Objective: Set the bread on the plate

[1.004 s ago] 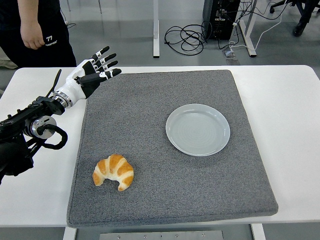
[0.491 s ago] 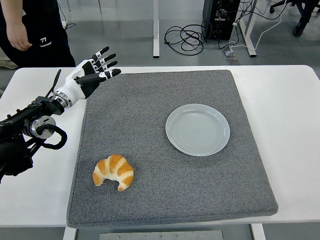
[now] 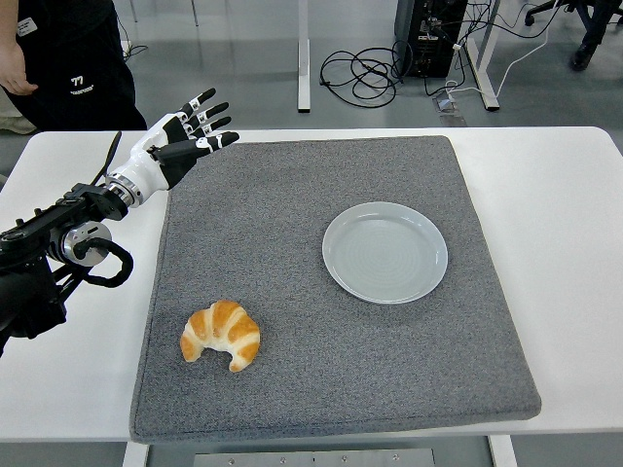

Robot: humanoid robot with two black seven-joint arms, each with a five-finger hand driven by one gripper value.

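A golden croissant [image 3: 222,334] lies on the grey mat [image 3: 321,282], near its front left corner. A pale grey plate [image 3: 385,252] sits empty on the mat, right of centre. My left hand [image 3: 190,133] hovers over the mat's far left corner with its fingers spread, holding nothing. It is well behind the croissant and far left of the plate. The right arm does not show.
A person in dark clothes [image 3: 68,58] stands at the table's far left corner, behind my left hand. The white table [image 3: 565,233] shows bare around the mat. Cables [image 3: 370,73] and desk legs lie on the floor beyond.
My left hand has barely shifted, a touch up and right. The person's hand at the top left has drawn back to the left.
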